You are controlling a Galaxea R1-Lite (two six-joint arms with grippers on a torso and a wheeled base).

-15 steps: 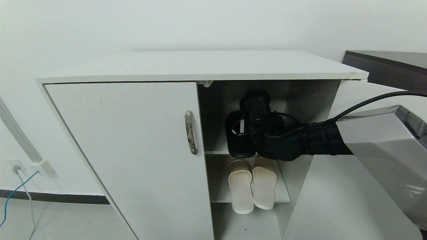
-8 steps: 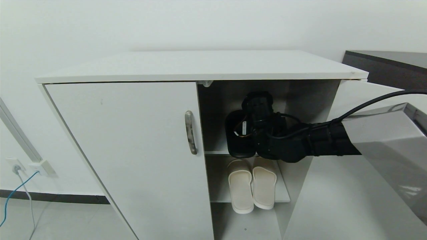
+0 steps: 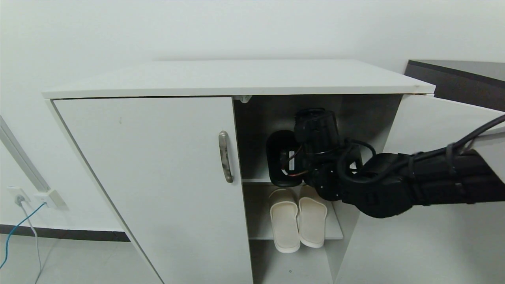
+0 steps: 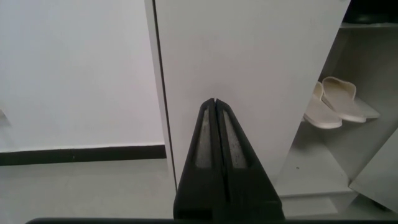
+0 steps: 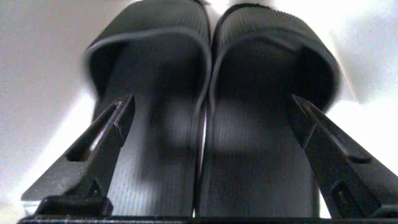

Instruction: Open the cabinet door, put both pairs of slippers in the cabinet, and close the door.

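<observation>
The white cabinet (image 3: pixel 236 77) has its left door (image 3: pixel 150 177) closed and its right door (image 3: pixel 434 118) swung open. A pair of black slippers (image 3: pixel 279 161) lies on the upper shelf, toes inward. My right gripper (image 5: pixel 211 99) is open, one finger on each side of the black slippers (image 5: pixel 261 118); whether they touch I cannot tell. My right wrist (image 3: pixel 315 130) hides part of the pair. A pair of white slippers (image 3: pixel 298 219) rests on the middle shelf. My left gripper (image 4: pixel 215 102) is shut and empty, low in front of the closed door, with the white slippers (image 4: pixel 336 102) off to its side.
The left door carries a metal handle (image 3: pixel 225 156). The bottom shelf (image 3: pixel 288 268) holds nothing. A wall socket with a blue cable (image 3: pixel 17 199) sits low on the left wall. A dark tabletop (image 3: pixel 453 79) stands behind the open right door.
My right arm has drawn back a little from the upper shelf, rightward, and its forearm has dropped lower. The black slippers stay on the shelf, and more of them shows.
</observation>
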